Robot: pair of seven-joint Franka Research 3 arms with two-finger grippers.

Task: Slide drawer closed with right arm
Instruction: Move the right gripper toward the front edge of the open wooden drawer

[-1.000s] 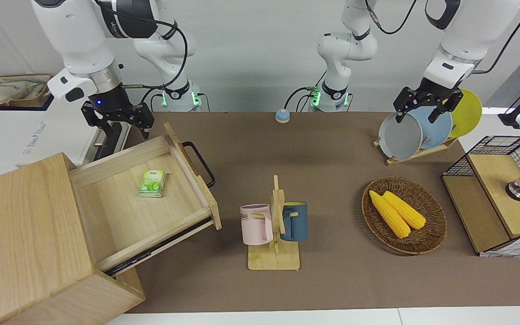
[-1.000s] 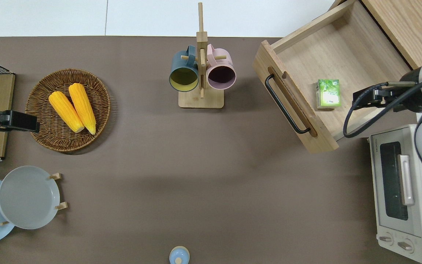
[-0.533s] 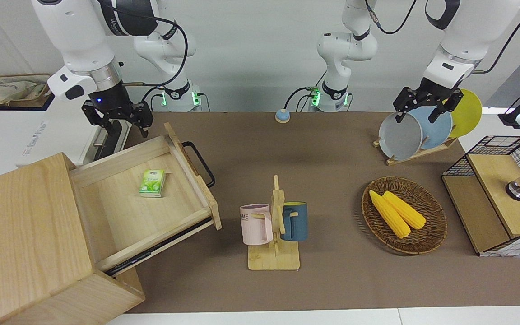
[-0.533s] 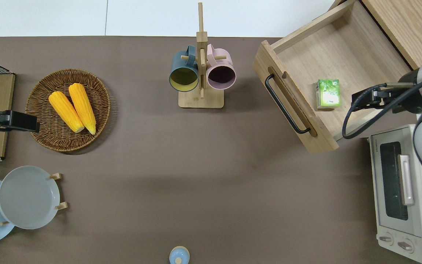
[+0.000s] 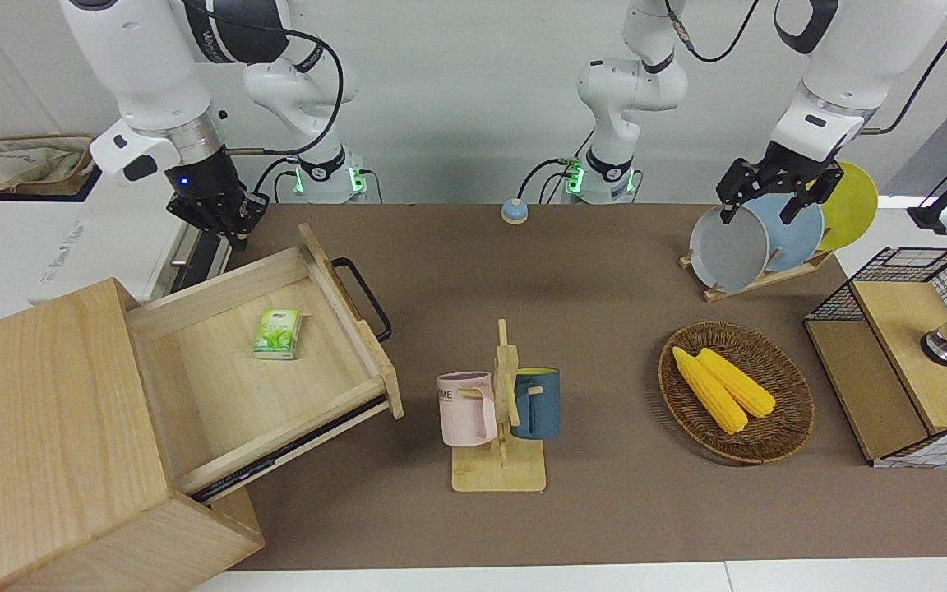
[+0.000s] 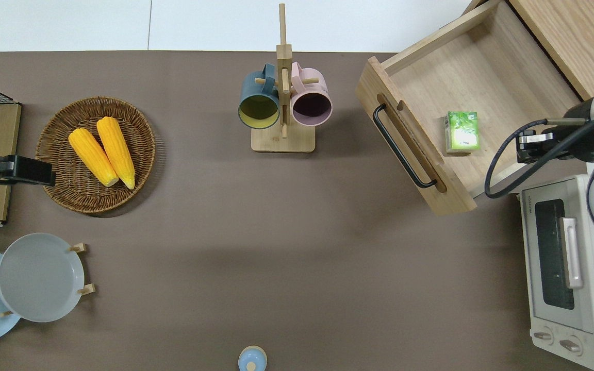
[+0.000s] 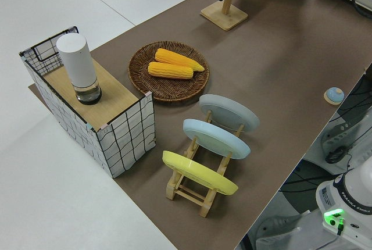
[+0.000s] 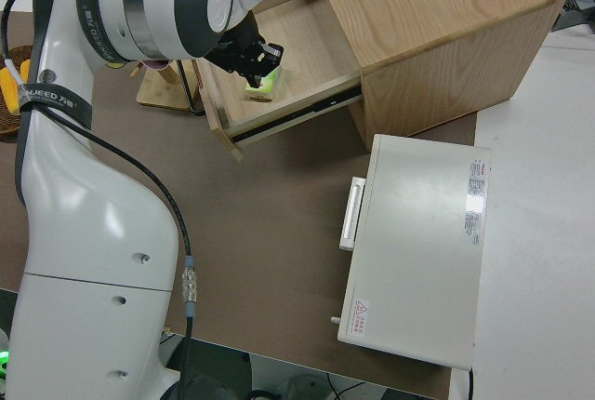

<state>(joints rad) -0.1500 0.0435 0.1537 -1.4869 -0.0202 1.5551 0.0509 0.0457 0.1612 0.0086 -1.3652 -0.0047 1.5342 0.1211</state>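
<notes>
The drawer (image 5: 352, 322) stands pulled far out of the pale wooden cabinet (image 5: 38, 411), with its black bar handle (image 5: 364, 298) facing the table's middle. A green packet (image 5: 278, 333) lies inside it. In the overhead view the drawer (image 6: 405, 135) sits toward the right arm's end of the table. My right gripper (image 5: 235, 234) hangs over the drawer's side wall nearer to the robots (image 6: 525, 147), touching nothing. It also shows in the right side view (image 8: 256, 60), over the drawer (image 8: 279, 112). My left gripper (image 5: 761, 210) is parked, open and empty.
A white toaster oven (image 6: 565, 268) stands beside the drawer, nearer to the robots. A mug rack (image 5: 502, 411) with two mugs stands close to the drawer front. A basket of corn (image 5: 786, 411), a plate rack (image 5: 757, 238) and a wire-framed box (image 5: 909, 353) stand toward the left arm's end.
My right gripper has closed its fingers and shifted slightly toward the toaster oven. The drawer and the left arm have not moved.
</notes>
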